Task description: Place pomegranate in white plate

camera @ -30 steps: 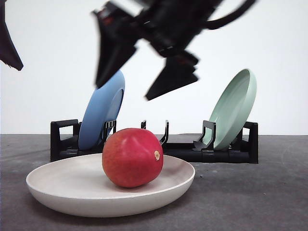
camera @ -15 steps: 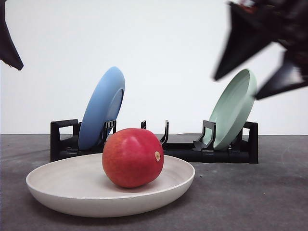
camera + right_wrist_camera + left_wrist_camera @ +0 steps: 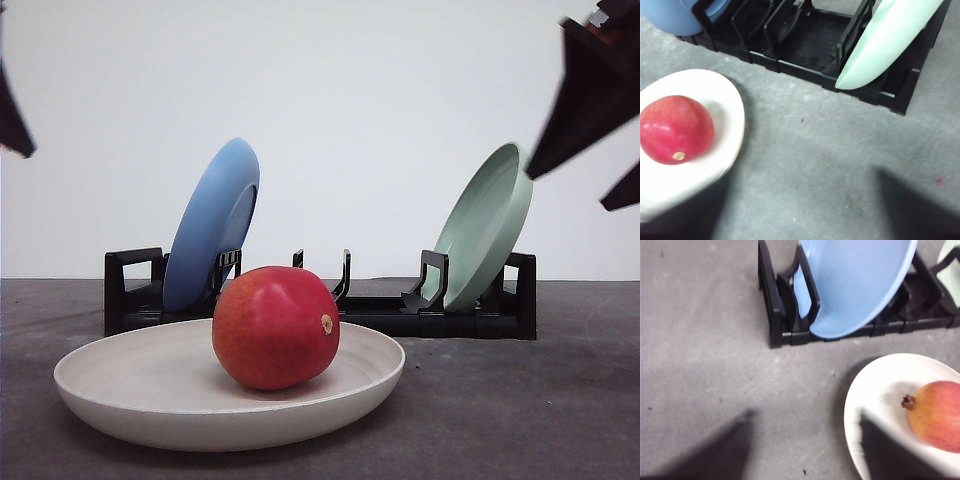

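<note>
The red pomegranate (image 3: 275,327) rests inside the white plate (image 3: 100,385) at the front of the table, its tan stem spot facing right. It also lies in the plate (image 3: 735,112) as a red fruit (image 3: 675,130) in the right wrist view, and at the edge of the left wrist view as a pomegranate (image 3: 937,415) on the plate (image 3: 865,395). My right gripper (image 3: 567,193) hangs open high at the right, well clear of the fruit. A sliver of my left gripper (image 3: 10,120) sits at the far left edge. Both wrist views show spread, empty fingers (image 3: 725,450) (image 3: 915,205).
Behind the plate stands a black dish rack (image 3: 320,310), holding a blue plate (image 3: 212,225) on its left side and a pale green plate (image 3: 487,225) on its right, both on edge. Grey tabletop (image 3: 520,420) stretches to the right of the white plate.
My right gripper has swung from above the plate off to the right. The pomegranate has stayed still in the white plate. The left gripper has barely shifted.
</note>
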`<action>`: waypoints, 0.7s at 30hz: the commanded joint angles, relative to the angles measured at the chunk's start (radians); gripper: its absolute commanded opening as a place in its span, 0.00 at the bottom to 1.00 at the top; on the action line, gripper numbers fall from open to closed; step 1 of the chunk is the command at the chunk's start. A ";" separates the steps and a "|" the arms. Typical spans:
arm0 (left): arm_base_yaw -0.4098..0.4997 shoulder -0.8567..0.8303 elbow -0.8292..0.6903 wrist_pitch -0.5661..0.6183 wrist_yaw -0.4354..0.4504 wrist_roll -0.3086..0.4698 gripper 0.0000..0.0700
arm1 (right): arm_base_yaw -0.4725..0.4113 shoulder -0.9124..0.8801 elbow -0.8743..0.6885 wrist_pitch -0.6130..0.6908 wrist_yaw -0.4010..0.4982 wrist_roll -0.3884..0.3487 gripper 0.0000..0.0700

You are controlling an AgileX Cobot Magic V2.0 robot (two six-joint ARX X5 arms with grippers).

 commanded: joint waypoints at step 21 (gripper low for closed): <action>0.011 -0.037 -0.022 0.011 0.000 0.054 0.04 | 0.003 0.008 0.003 0.011 0.006 -0.008 0.05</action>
